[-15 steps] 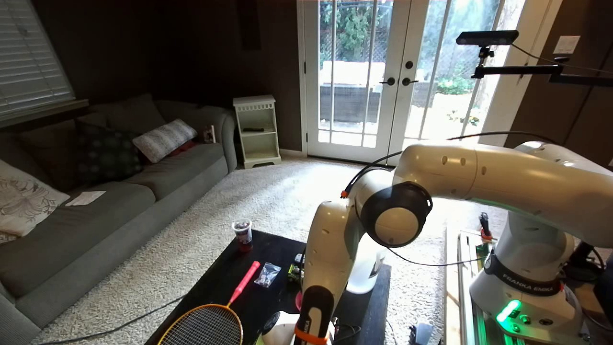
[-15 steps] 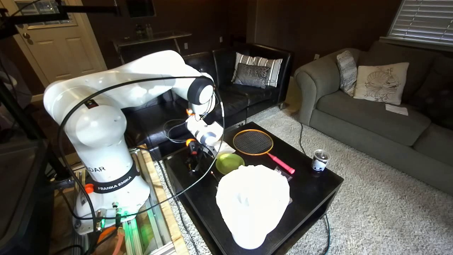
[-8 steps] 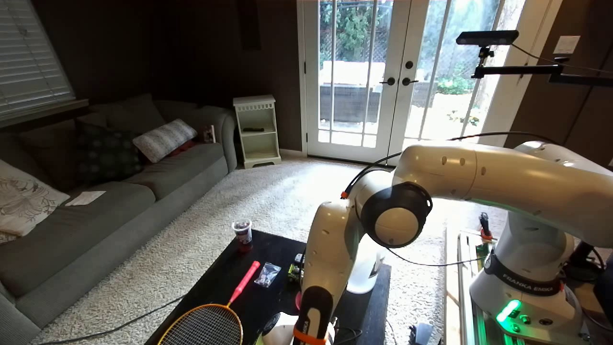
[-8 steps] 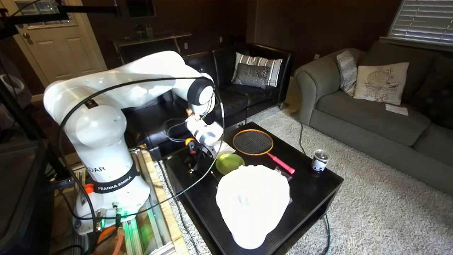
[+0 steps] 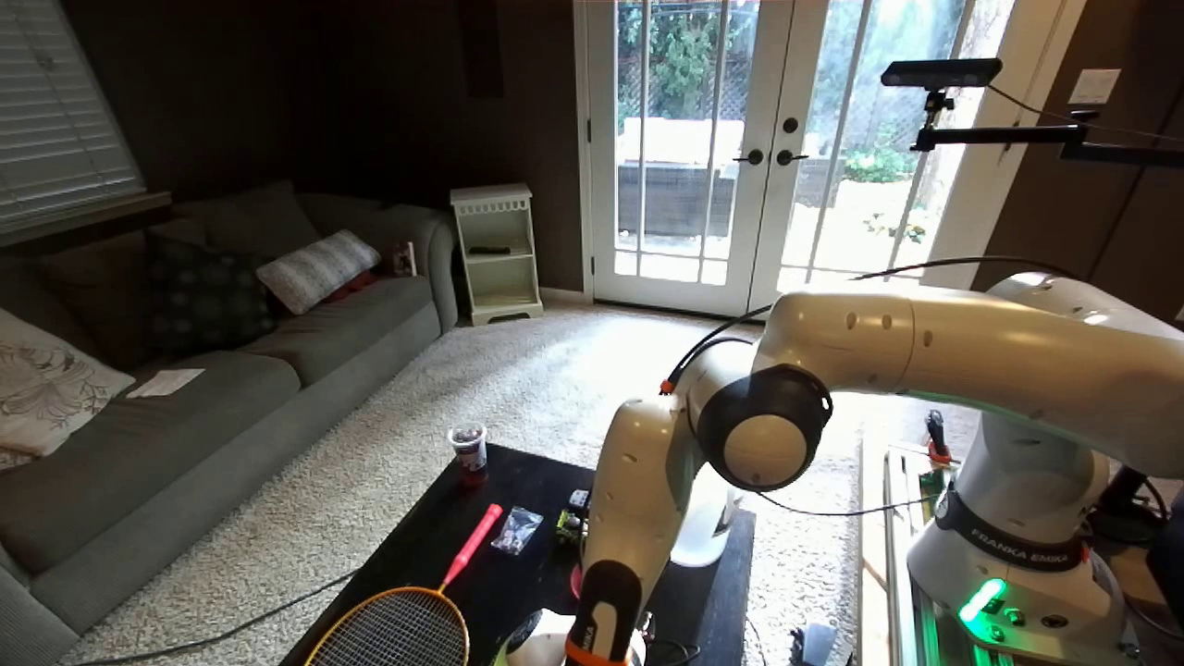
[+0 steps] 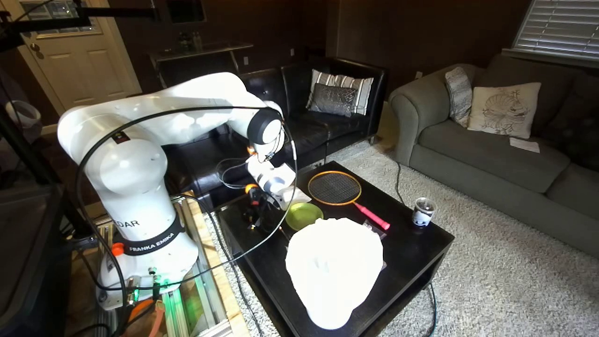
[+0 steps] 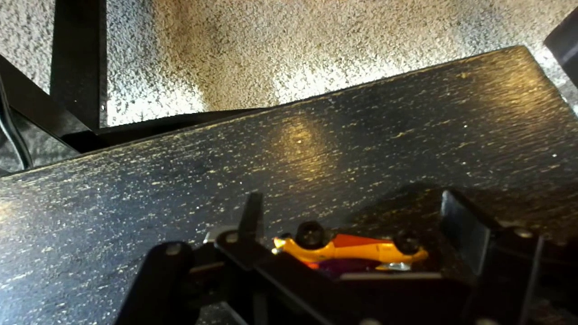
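Note:
A small toy car (image 7: 356,253), orange-yellow with red and purple parts, lies in the wrist view with its black wheels toward the top of the picture. My gripper (image 7: 354,216) stands open around it. The left finger (image 7: 251,214) is close to one end of the car; whether they touch I cannot tell. A gap separates the other end from the right finger (image 7: 467,230). The lower side of the car is partly covered by the gripper's linkage. In an exterior view the arm's wrist (image 6: 273,180) hangs over the black table (image 6: 402,252), where the jaws are too dark to make out.
Near the wrist sits a green bowl (image 6: 304,216). A large white bin (image 6: 334,267) stands on the same table, with a racket (image 6: 334,188) and a lidded cup (image 6: 423,213). A small clear bag (image 5: 516,530) lies by the racket's handle. A loose cable (image 6: 295,145) loops beside the arm.
The arm has sunk slightly over the last half second, as both exterior views show. The bowl, racket, bin and cup have stayed where they were.

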You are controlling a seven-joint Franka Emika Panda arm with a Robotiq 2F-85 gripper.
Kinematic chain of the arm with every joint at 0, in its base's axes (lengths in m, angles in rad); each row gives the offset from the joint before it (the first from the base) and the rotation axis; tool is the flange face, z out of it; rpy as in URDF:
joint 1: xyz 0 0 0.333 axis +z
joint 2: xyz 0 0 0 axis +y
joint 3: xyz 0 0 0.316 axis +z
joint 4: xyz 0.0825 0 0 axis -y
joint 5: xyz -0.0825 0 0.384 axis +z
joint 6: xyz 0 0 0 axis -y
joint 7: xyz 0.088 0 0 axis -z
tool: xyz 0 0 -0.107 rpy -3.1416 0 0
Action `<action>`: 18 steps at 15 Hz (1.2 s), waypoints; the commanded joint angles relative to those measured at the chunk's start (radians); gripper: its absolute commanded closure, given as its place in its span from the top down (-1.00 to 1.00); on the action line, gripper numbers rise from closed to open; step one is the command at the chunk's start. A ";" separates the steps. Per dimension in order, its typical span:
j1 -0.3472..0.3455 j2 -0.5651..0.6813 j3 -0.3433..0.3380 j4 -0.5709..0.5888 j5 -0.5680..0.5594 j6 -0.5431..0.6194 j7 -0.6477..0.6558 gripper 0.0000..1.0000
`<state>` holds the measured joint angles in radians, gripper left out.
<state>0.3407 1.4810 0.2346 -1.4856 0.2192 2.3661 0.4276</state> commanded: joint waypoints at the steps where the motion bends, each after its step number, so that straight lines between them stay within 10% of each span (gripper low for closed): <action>1: 0.001 0.006 0.000 0.022 0.037 -0.026 -0.010 1.00; 18: 0.002 0.005 -0.007 0.034 0.048 -0.060 -0.004 0.95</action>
<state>0.3348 1.4858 0.2300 -1.4671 0.2368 2.3387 0.4276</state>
